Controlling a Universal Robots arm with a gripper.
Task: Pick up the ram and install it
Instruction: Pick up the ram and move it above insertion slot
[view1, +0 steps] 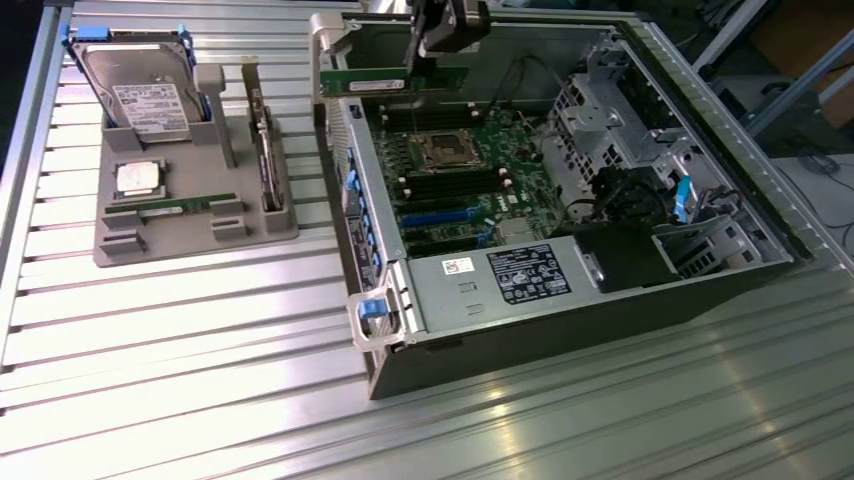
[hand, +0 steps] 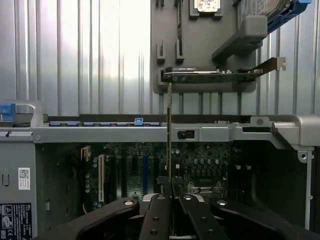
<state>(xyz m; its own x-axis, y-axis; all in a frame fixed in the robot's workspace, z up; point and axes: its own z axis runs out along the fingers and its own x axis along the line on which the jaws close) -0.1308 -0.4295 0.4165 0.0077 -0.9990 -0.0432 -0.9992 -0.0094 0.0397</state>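
My gripper (view1: 438, 60) hangs over the far end of the open computer case (view1: 561, 330), shut on the ram (view1: 395, 80), a long green stick held level above the motherboard (view1: 461, 165). In the wrist view the ram (hand: 169, 135) shows edge-on as a thin upright strip rising from between the black fingers (hand: 156, 215) of the gripper (hand: 170, 197), with the board's dark slots (hand: 150, 170) behind it. The black memory slots (view1: 430, 180) lie beside the processor socket (view1: 434, 150), below the held stick. A second green stick (view1: 180, 210) lies in the grey holder (view1: 134, 250).
The grey holder on the exterior view's left also carries a hard drive (view1: 140, 95), a square silver processor chip (view1: 138, 178) and an upright card (view1: 271, 150). Inside the case are a power supply (view1: 494, 275), drive cages (view1: 614, 120) and cables. Ribbed metal table (view1: 200, 380) lies around.
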